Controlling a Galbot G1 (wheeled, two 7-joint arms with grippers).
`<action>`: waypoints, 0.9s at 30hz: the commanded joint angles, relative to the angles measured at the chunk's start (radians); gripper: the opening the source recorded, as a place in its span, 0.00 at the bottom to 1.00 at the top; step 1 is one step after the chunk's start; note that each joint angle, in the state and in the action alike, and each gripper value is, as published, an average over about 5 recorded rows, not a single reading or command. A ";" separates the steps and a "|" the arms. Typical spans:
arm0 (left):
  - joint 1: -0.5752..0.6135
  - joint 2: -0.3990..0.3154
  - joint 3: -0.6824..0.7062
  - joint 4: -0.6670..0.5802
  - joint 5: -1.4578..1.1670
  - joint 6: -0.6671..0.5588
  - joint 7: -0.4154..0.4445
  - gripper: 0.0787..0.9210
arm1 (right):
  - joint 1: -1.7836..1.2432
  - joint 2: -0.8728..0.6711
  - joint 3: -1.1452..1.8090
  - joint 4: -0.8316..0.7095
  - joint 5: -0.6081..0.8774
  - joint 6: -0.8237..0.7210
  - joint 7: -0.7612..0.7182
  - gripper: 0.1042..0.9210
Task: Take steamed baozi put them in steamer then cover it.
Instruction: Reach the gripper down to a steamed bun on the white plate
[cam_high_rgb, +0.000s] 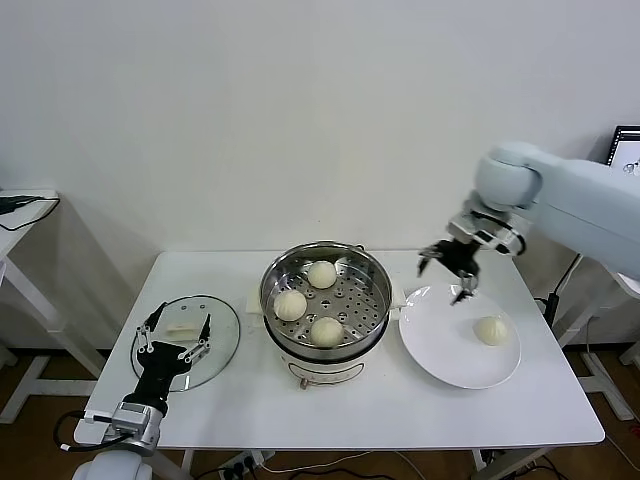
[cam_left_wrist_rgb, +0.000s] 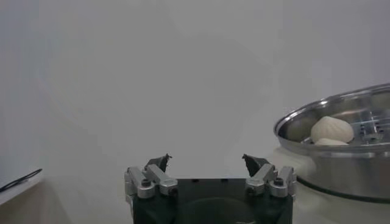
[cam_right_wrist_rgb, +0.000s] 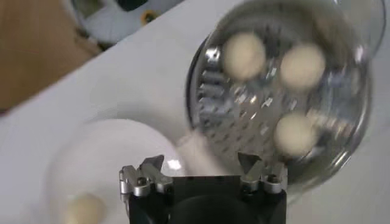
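Pale blue-grey arm shells (cam_high_rgb: 585, 200) — black end effectors with silver, screw-studded finger links (cam_left_wrist_rgb: 150, 181).

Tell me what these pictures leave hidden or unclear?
- Head view: the back of the steamer's base, hidden by the pot's rim.
- Left wrist view: the steamer cut off at the edge; only two baozi show.
- Right wrist view: the plate's baozi blurred and cut off by the edge.

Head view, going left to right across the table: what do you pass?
Left gripper over the glass lid → steamer holding three baozi → right gripper, open → white plate → last baozi on it.
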 joint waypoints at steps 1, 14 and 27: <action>0.001 -0.004 0.001 0.002 0.004 0.001 -0.002 0.88 | -0.404 -0.159 0.389 -0.199 -0.258 -0.184 -0.087 0.88; -0.004 -0.013 0.007 0.011 0.014 0.004 -0.003 0.88 | -0.585 0.011 0.632 -0.434 -0.495 -0.084 0.016 0.88; -0.002 -0.016 0.000 0.023 0.018 -0.004 -0.001 0.88 | -0.594 0.117 0.631 -0.505 -0.533 -0.072 0.086 0.88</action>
